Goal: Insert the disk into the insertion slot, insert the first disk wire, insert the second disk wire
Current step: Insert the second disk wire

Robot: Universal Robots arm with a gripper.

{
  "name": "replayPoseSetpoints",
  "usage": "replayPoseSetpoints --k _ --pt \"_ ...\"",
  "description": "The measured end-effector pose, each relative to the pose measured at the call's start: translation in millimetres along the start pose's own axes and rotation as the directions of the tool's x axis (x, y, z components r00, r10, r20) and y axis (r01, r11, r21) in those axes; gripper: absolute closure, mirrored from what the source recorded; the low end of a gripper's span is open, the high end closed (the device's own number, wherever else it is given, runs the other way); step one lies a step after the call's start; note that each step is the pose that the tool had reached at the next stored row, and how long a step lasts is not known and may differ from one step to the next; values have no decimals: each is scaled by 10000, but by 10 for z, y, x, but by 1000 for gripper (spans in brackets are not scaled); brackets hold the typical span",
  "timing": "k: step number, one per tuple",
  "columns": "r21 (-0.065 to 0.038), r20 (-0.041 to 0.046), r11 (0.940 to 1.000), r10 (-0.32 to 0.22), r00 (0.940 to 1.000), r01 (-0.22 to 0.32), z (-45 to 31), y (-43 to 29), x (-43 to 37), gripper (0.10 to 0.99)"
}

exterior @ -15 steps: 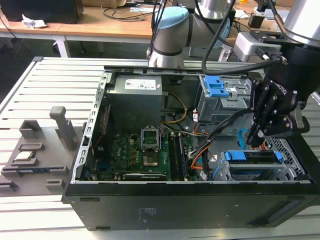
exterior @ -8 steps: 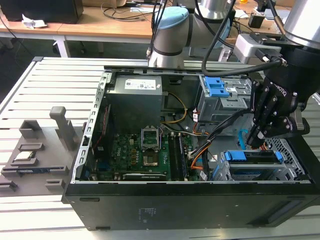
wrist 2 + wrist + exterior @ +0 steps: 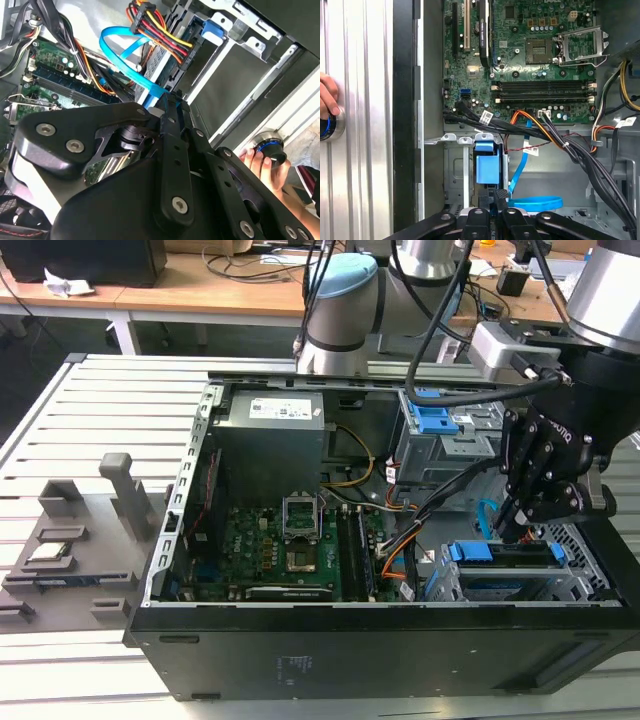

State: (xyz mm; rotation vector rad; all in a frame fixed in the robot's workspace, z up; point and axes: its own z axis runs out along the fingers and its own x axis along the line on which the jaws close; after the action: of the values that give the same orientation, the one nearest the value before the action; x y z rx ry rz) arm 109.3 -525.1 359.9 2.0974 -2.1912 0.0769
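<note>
My tool hangs just above the disk, already seated in the insertion slot. Its fingers pinch the blue cable's end; the wiring looks unfinished.

Blue disk carrier below motherboard

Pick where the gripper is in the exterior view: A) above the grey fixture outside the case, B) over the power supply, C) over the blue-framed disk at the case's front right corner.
C: the gripper hangs just above the disk, by the exterior view's right.
</note>
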Motion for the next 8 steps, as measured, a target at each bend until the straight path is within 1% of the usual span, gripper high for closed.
replayPoseSetpoints --k 5,7,8 --pt "-2 7 10000 1 10000 -1 33 -36 -18 925" --pt "-4 64 10000 -3 10000 3 45 -40 -20 925" --pt "-4 76 10000 -3 10000 3 50 -40 -21 925"
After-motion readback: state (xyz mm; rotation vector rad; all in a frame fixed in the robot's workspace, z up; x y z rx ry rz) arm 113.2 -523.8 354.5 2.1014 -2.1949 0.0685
